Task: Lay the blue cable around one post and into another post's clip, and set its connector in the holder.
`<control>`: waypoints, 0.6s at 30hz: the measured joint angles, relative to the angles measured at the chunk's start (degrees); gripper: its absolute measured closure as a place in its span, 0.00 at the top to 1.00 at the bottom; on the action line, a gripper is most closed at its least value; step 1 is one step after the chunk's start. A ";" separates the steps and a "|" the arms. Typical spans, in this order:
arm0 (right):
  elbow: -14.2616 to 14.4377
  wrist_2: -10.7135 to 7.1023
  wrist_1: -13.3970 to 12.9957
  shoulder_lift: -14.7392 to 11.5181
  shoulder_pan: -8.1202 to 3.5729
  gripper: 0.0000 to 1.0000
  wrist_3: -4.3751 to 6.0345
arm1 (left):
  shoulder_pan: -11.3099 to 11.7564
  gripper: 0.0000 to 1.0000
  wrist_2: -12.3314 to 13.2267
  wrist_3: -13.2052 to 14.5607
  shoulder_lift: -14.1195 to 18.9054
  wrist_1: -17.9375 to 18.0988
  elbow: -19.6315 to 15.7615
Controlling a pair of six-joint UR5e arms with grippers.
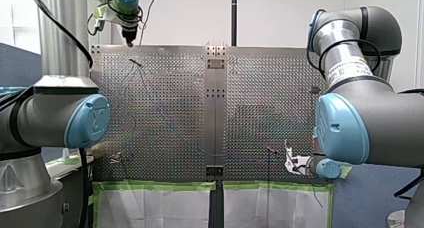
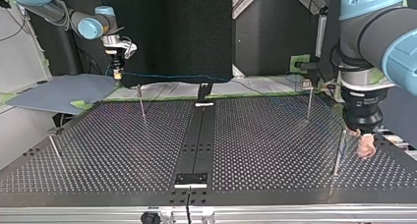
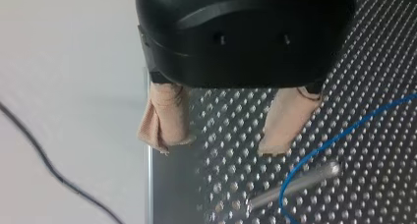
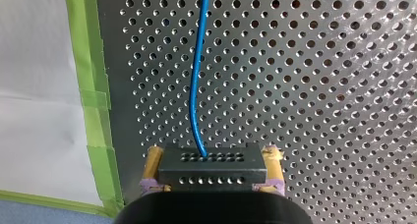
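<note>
My right gripper [image 4: 212,171] is shut on a black connector block [image 4: 211,165], with its yellowish fingers on the block's two sides. The blue cable [image 4: 196,86] leaves the block and runs ahead over the perforated plate. In the top view my right gripper [image 2: 117,75] hangs at the far left edge of the table, and the cable [image 2: 172,76] stretches to the right from it. My left gripper [image 3: 216,148] is open, beige pads [image 3: 164,118] apart and nothing between them. It hovers beside a thin metal post [image 3: 295,184] that the cable [image 3: 334,140] loops past. In the top view it [image 2: 363,145] is at the right.
Thin posts stand on the plate [image 2: 141,103] [image 2: 310,103] [image 2: 338,153] [image 2: 54,148]. A dark centre rail [image 2: 196,145] splits the table. Green tape [image 4: 93,96] lines the plate's edge, with white sheet beyond it.
</note>
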 joint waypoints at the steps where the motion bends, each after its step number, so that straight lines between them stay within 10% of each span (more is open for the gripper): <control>1: -0.03 0.00 0.00 -0.01 0.00 0.28 0.00 | -0.32 1.00 0.36 0.32 0.23 0.20 -0.34; 8: -0.14 0.43 0.24 -0.07 0.00 0.28 -0.33 | -3.36 1.00 1.90 0.39 0.70 2.98 -3.45; 18: -0.15 1.30 0.43 -0.17 0.02 0.28 -0.86 | -9.22 1.00 -3.51 -5.26 -4.64 8.83 -9.31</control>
